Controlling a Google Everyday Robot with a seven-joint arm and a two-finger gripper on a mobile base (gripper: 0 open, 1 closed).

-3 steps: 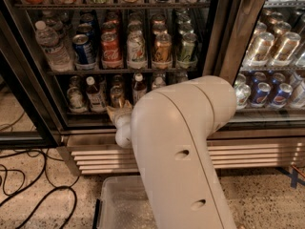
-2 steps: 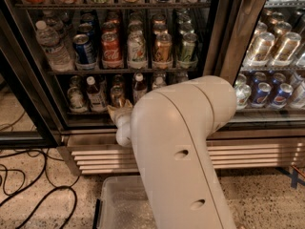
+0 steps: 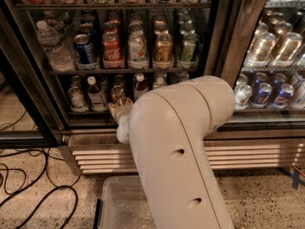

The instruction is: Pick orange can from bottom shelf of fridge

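The arm has shifted slightly over the last second: the gripper (image 3: 120, 109) is directly below and in front of the orange can (image 3: 117, 92), so the grasp looks pending rather than made. The gripper is partly open. The can stands on the fridge's (image 3: 224, 42) bottom shelf (image 3: 88, 113), between small bottles. Above it, a red can (image 3: 112, 49) carries white script, unreadable. Far right of it, blue cans (image 3: 283, 95) show Pepsi's globe.

Slight visible shift: claw (image 3: 119, 109) at bottom shelf (image 3: 88, 113)
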